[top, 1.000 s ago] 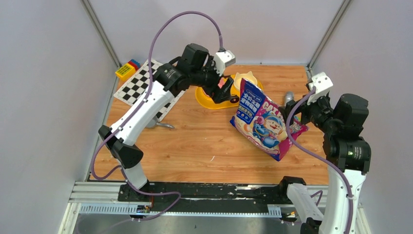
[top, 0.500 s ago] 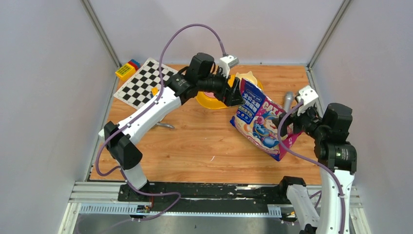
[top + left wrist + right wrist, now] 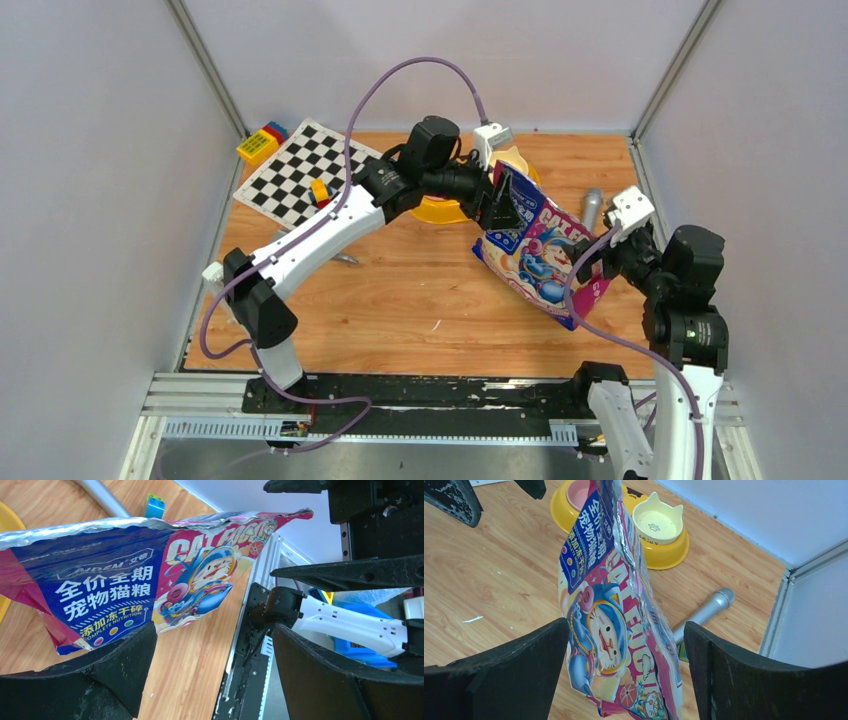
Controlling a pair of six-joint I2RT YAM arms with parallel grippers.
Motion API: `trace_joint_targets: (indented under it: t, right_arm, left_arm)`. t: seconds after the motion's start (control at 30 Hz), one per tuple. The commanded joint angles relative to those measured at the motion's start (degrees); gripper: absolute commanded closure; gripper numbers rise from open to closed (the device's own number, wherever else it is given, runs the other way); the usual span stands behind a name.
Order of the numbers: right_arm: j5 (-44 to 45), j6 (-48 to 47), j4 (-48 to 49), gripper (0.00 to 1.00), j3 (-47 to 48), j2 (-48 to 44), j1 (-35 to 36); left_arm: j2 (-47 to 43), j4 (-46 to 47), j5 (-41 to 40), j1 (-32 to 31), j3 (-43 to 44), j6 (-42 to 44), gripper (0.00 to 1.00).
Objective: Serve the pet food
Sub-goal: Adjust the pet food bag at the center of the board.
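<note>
The pet food itself is hidden inside its glossy blue-and-pink bag (image 3: 535, 250), which stands upright on the wooden table with its foil top torn open. My left gripper (image 3: 505, 200) is open at the bag's upper left corner. In the left wrist view the bag (image 3: 125, 575) hangs just beyond the left gripper (image 3: 212, 670), with nothing between the jaws. My right gripper (image 3: 590, 265) is open at the bag's right edge. In the right wrist view the bag (image 3: 619, 620) stands between the right gripper's (image 3: 624, 675) wide-apart jaws, unpinched.
The yellow double-bowl feeder (image 3: 437, 210) sits behind the bag; its cream cat-shaped bowl (image 3: 656, 522) holds nothing. A grey microphone lies at the back right. A checkerboard mat (image 3: 295, 175) and toy blocks (image 3: 262, 140) occupy the back left. A metal utensil (image 3: 335, 257) lies under the left arm.
The left arm has swung right from over the feeder to the bag's top corner. The right arm has moved down, its jaws around the bag's right edge.
</note>
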Motion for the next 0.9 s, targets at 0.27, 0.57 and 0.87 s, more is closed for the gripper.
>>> trace_joint_targets:
  t: [0.27, 0.57, 0.87]
  right_arm:
    - [7.09, -10.45, -11.17, 0.26, 1.39, -4.01, -0.18]
    - [7.58, -10.96, -13.90, 0.43, 0.11, -7.56, -0.18]
    - [16.05, -11.21, -7.44, 0.39, -2.39, -9.17, -0.18]
  left_arm:
    - [-0.57, 2.97, -1.95, 1.88, -2.41, -4.66, 0.07]
    - [-1.07, 3.91, -0.96, 2.93, -3.73, -5.57, 0.07]
    - [-2.44, 4.62, -0.48, 3.51, -4.68, -5.78, 0.07]
